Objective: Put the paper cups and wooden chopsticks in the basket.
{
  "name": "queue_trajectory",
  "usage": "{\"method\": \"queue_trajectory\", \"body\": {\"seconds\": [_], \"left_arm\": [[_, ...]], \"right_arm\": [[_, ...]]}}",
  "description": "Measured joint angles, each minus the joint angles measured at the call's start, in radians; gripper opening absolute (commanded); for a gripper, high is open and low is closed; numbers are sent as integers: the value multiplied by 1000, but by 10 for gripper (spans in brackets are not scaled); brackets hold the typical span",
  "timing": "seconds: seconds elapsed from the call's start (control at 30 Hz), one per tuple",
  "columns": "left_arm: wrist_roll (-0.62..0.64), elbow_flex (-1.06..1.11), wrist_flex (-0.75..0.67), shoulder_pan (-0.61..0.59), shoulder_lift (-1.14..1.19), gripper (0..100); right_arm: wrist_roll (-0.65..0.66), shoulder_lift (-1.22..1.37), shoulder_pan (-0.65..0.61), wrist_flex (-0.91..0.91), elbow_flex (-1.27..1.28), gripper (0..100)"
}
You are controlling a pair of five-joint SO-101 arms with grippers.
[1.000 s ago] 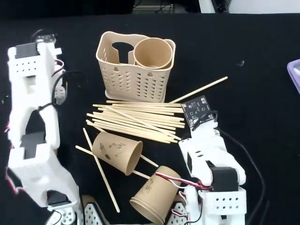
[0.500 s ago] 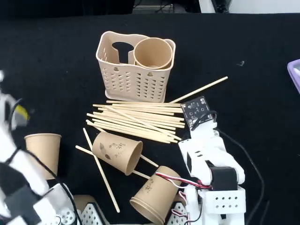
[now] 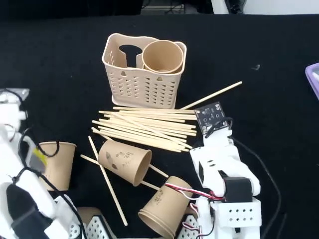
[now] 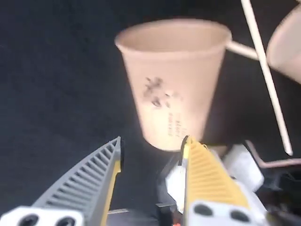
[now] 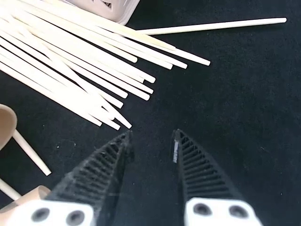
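Observation:
A beige basket point(image 3: 142, 82) stands at the back with one paper cup point(image 3: 163, 56) inside it. In front of it lies a pile of wooden chopsticks point(image 3: 144, 127) point(image 5: 80, 70). Two paper cups lie on their sides, one point(image 3: 124, 162) in the middle and one point(image 3: 164, 206) near the front. A further paper cup point(image 3: 57, 164) point(image 4: 174, 84) is at the left, base end toward my left gripper point(image 4: 150, 143), which is open just short of it. My right gripper point(image 5: 151, 136) hangs open over bare cloth beside the chopstick tips.
Loose chopsticks point(image 3: 107, 181) lie under and beside the middle cup. A single chopstick point(image 3: 212, 95) point(image 5: 211, 26) slants off to the right of the basket. The black cloth point(image 3: 269, 99) is bare at the right, and a purple object point(image 3: 314, 77) pokes in at the right edge.
My left arm has drawn back toward the front left, uncovering the left cup. That cup has shifted slightly right. The right arm has not moved.

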Motion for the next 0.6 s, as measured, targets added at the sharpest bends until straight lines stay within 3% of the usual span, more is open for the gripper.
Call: {"method": "queue_trajectory", "body": {"seconds": [0.17, 0.3, 0.6], "left_arm": [[-133, 149, 0, 2, -17, 209], [-143, 193, -31, 54, -21, 209], [210, 195, -379, 222, -21, 213]], "right_arm": [[0, 0, 0, 0, 0, 144], [0, 0, 0, 0, 0, 144], [0, 0, 0, 0, 0, 143]]}}
